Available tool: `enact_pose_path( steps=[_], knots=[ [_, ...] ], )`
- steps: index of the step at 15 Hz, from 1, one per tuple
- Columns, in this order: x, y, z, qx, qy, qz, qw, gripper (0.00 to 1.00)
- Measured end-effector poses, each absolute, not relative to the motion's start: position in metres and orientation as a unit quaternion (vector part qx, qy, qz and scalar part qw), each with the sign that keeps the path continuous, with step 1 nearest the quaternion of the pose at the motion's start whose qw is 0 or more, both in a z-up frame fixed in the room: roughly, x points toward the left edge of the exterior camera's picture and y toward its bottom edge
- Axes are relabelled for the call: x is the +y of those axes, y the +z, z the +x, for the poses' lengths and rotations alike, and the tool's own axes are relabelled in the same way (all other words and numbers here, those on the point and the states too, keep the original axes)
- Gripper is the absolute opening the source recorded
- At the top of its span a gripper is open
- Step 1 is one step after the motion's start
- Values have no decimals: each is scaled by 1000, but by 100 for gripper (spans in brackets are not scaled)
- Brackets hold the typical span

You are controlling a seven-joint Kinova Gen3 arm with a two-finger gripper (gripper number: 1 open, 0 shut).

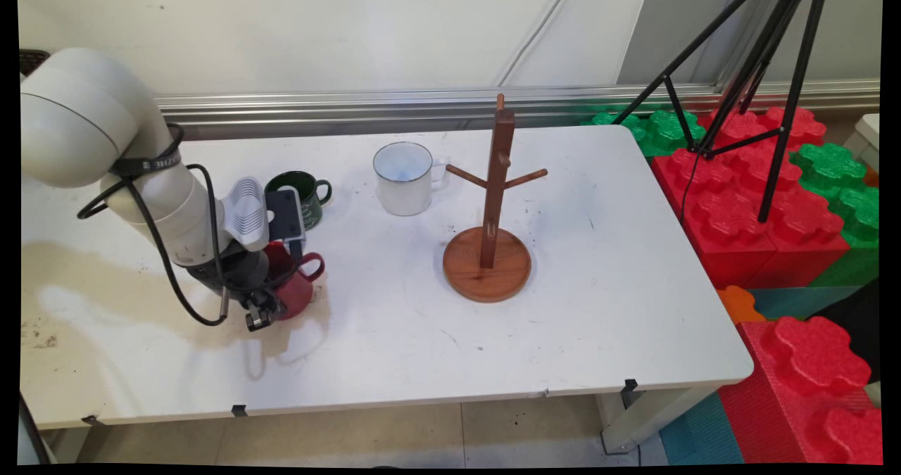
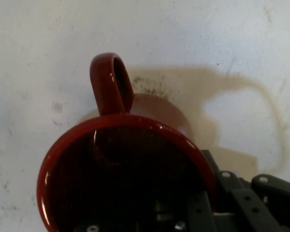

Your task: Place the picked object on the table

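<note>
White worktop [image 1: 577, 334], scuffed and stained, under a pale wall with a metal rail.

Low at the left, the end effector [image 1: 271, 299] meets the red mug [image 1: 295, 285]; in the hand view one finger [image 2: 232, 193] lies outside the glossy rim and the linkage shows inside, so it seems to straddle the wall, though whether it is clamped I cannot tell. Red mug stands on the worktop, its looped handle pointing away from the arm. Just behind sits a dark green mug [image 1: 303, 192]; further right a white enamel mug [image 1: 403, 178] with a thin dark rim. Mug tree [image 1: 489, 229] of turned brown wood, round base, angled pegs, all bare.
</note>
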State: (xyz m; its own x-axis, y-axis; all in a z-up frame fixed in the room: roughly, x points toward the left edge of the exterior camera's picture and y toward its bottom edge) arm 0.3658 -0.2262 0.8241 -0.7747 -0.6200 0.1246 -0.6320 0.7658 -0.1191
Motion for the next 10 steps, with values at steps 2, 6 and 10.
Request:
enact_pose_path(
  steps=[2, 6, 10],
  knots=[
    [-226, 823, 368, -939, 75, 333, 41, 100],
    [-226, 822, 371, -940, 74, 331, 45, 100],
    [-226, 823, 375, -941, 79, 325, 52, 100]
  ],
)
